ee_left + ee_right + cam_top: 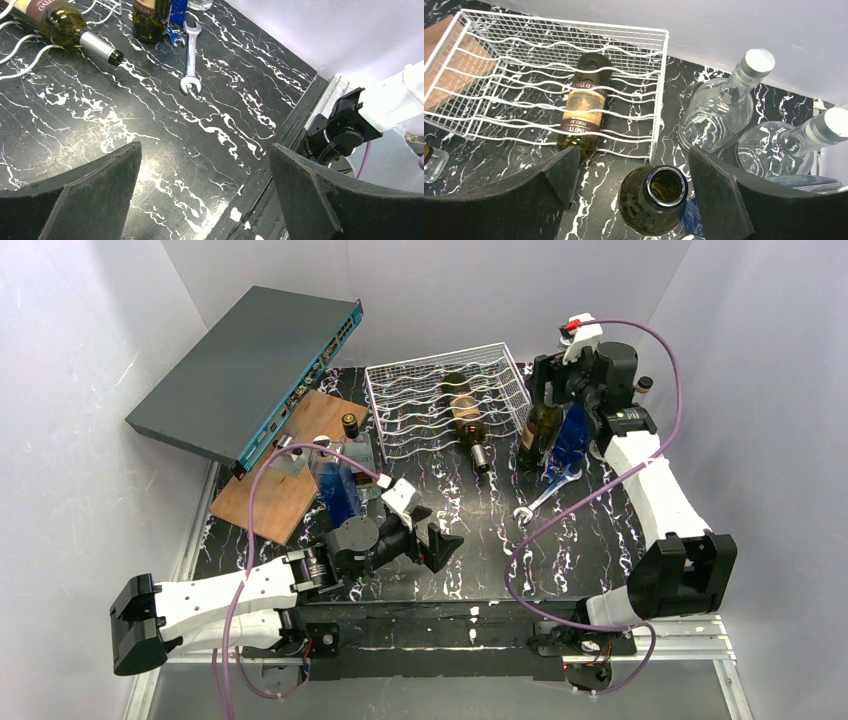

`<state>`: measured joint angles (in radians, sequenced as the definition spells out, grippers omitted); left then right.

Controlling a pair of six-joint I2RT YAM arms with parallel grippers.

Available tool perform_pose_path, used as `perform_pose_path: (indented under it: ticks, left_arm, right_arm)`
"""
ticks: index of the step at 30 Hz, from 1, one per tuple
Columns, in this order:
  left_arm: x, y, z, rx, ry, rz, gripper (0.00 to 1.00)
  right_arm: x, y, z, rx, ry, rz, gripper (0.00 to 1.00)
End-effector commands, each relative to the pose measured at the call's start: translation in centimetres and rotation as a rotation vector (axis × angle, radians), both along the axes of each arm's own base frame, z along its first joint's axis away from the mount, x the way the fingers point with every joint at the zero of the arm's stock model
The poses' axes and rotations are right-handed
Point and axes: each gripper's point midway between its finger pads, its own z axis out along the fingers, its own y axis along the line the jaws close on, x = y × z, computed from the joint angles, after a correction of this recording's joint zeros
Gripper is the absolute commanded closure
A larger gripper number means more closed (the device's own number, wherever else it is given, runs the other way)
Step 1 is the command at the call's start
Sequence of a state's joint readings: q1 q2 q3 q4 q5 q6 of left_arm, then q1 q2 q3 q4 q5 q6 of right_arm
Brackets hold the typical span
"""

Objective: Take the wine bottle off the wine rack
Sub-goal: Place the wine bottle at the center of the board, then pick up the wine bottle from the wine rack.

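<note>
The white wire wine rack stands at the back middle of the table and also shows in the right wrist view. A dark wine bottle with a tan label lies in it, its silver-capped neck sticking out over the near edge; its label faces up in the right wrist view. My right gripper is open and hovers right of the rack, over the open mouth of a second dark bottle that stands upright. My left gripper is open and empty, well above the table near the front.
A grey network switch leans at the back left over a wooden board. A blue-tinted bottle stands by the board. A wrench lies near the upright bottle. Two clear capped bottles stand by the right wall.
</note>
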<state>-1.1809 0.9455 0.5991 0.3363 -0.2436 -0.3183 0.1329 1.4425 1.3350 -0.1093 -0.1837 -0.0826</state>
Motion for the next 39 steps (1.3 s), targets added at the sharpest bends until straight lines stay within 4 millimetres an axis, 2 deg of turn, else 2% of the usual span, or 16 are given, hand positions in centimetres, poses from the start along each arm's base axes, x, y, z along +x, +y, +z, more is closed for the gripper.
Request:
perform_pose_path:
  ticks: [1, 6, 14, 18, 26, 30, 33, 39]
  left_arm:
    - [-0.1, 0.5, 1.1, -0.042, 0.016, 0.015, 0.02]
    - [-0.3, 0.6, 1.2, -0.043, 0.034, 0.007, 0.02]
    - [-0.5, 0.8, 1.4, -0.044, 0.045, 0.009, 0.02]
    - [-0.6, 1.0, 1.6, -0.049, 0.047, 0.010, 0.02]
    - [-0.7, 1.5, 1.4, -0.049, 0.054, 0.017, 0.02]
    - [-0.7, 1.8, 1.6, -0.059, 0.059, 0.026, 0.02]
    - [-0.7, 1.9, 1.6, -0.060, 0.065, 0.031, 0.02]
    - [-0.6, 2.5, 0.8, -0.053, 0.084, 0.057, 0.02]
  right_arm:
    - [-1.9, 0.3, 6.5, 0.009, -0.143, 0.043, 0.10]
    - [-3.2, 0.5, 7.8, 0.004, -0.160, 0.069, 0.02]
    - [-5.6, 0.2, 10.3, 0.019, -0.184, 0.069, 0.02]
    - [-7.5, 1.0, 9.8, 0.033, -0.152, 0.128, 0.02]
    - [-12.0, 4.4, 7.3, 0.072, -0.066, 0.385, 0.02]
    - [-13.1, 5.5, 4.6, 0.102, 0.005, 0.459, 0.01]
    - [-14.2, 7.1, 2.1, 0.111, 0.077, 0.528, 0.02]
    - [-14.9, 9.4, -2.4, 0.014, 0.137, 0.549, 0.02]
